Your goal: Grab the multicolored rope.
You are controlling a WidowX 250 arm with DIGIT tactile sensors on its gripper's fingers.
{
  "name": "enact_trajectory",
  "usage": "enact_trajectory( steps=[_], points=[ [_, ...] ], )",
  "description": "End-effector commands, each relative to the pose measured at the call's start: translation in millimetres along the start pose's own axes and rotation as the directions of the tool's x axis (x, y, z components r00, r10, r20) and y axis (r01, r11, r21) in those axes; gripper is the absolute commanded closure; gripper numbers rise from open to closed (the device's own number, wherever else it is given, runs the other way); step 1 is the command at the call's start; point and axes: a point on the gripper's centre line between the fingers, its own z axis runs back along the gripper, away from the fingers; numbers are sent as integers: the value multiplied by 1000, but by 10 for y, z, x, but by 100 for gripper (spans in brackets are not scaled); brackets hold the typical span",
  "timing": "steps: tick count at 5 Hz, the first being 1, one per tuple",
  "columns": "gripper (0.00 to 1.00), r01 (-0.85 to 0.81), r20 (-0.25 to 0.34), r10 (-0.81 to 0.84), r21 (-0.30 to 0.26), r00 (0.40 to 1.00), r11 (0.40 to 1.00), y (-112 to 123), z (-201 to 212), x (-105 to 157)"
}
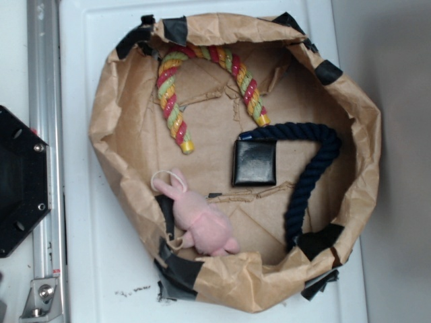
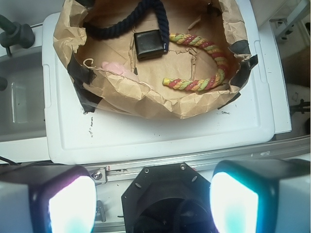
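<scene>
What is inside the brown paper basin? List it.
Inside the paper basin: the multicolored rope, a navy rope, a black square pad and a pink plush bunny. The crumpled near wall hides part of the floor.

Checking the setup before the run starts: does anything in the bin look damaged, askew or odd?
The brown paper bin is crumpled, its rim patched with black tape. The pink plush bunny lies against the bin's wall. The multicolored rope lies arched, untouched. Nothing is spilled.
</scene>
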Motion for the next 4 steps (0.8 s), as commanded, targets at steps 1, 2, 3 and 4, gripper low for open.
enact_trajectory(
  steps=[1, 2, 3, 4],
  points=[
    [0, 0, 0, 0, 0, 1000, 1000, 0, 0, 0],
    [0, 27, 45, -29, 51, 999, 998, 260, -269, 483],
    [0, 203, 42, -206, 63, 978, 977, 429, -539, 905],
    [0, 423, 19, -427, 106, 904, 900, 529, -908, 1203]
  ],
)
